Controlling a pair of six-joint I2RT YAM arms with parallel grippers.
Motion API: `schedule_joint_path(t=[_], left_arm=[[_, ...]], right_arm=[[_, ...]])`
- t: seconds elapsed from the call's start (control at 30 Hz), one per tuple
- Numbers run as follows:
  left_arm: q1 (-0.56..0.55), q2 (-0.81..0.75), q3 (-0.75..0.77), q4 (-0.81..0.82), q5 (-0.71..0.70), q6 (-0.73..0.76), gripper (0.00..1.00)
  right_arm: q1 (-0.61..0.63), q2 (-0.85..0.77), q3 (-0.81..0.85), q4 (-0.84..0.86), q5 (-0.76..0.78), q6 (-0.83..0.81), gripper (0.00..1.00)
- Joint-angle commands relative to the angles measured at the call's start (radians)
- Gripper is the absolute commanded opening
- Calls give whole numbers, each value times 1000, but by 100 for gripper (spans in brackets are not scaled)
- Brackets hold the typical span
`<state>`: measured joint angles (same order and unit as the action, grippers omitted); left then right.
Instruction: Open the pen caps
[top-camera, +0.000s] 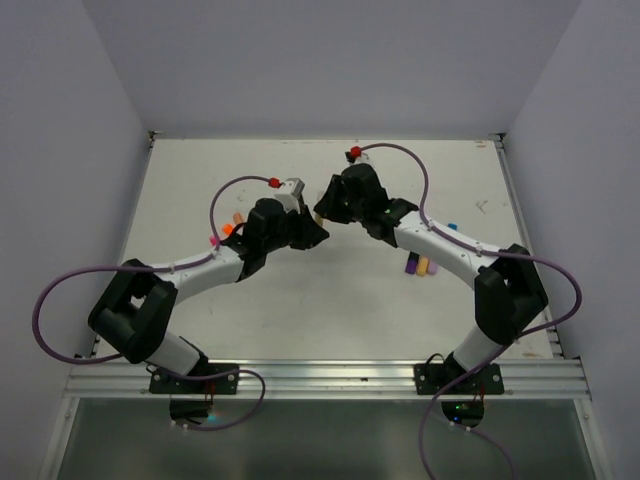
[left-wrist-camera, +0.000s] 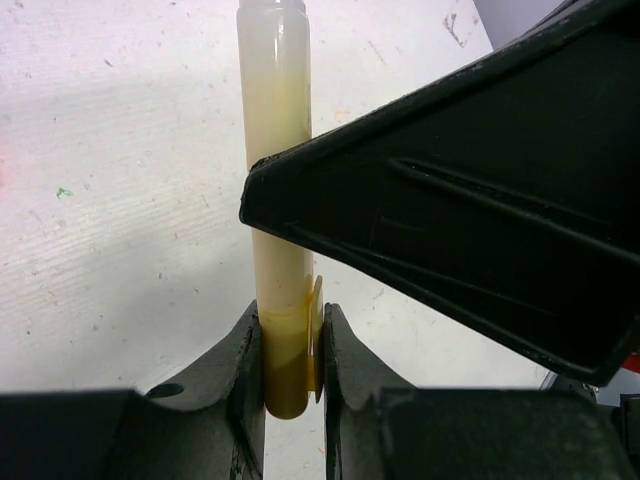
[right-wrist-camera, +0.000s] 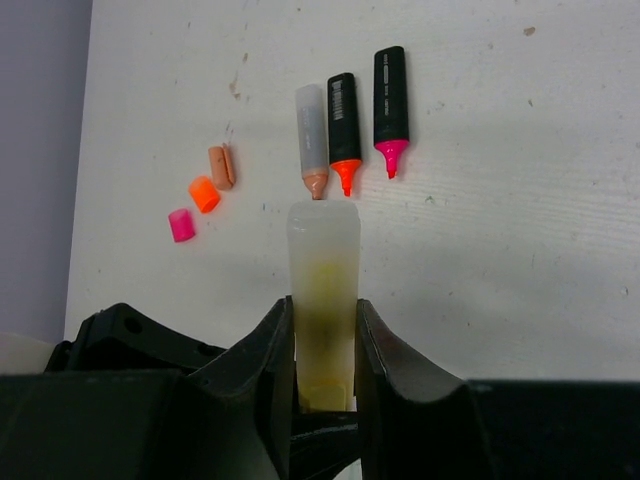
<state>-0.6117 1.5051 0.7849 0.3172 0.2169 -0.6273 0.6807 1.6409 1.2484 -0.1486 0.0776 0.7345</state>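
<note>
Your left gripper (left-wrist-camera: 290, 335) is clamped on the yellow cap (left-wrist-camera: 284, 385), one finger on each side, with the cap's clip against the right-hand finger. The cap sits on the end of a pale barrel (left-wrist-camera: 275, 120), which runs straight away from the fingers. Your right gripper (right-wrist-camera: 325, 325) is slightly open around that same barrel further along. Both grippers meet over the middle of the white table (right-wrist-camera: 520, 250).

Beyond the right gripper, three loose caps lie on the table in a short diagonal row, well apart from both grippers: a pink cap (right-wrist-camera: 181, 225), an orange cap (right-wrist-camera: 204, 194) and a peach cap (right-wrist-camera: 221, 167). Near them lie a peach-tipped highlighter (right-wrist-camera: 312, 130), an orange-tipped highlighter (right-wrist-camera: 343, 110) and a pink-tipped highlighter (right-wrist-camera: 390, 95), side by side, all uncapped, tips pointing toward the right gripper
</note>
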Motion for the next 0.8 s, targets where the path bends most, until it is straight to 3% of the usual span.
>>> schedule_joint_path(t=[0.0,0.1,0.3,0.37,0.4,0.63,0.77], left_arm=[[-16,-29,25,57,35,35,0],[-17,-40,27,57,35,41,0],[-17,-42,28,68,39,37,0],[-19,-42,28,71,47,35,0],[-19,-42,28,71,48,37,0],[-19,-59,-21,71,38,49,0],[-19,-91,-56,57,27,63,0]], right_arm=[[10,34,39,26,-41,17,26],[11,57,45,35,-67,22,37],[13,85,57,50,-73,36,38],[16,92,57,53,-75,37,34],[16,96,54,66,-75,40,2],[-1,120,86,87,74,31,0],[-85,158,161,127,93,31,0]])
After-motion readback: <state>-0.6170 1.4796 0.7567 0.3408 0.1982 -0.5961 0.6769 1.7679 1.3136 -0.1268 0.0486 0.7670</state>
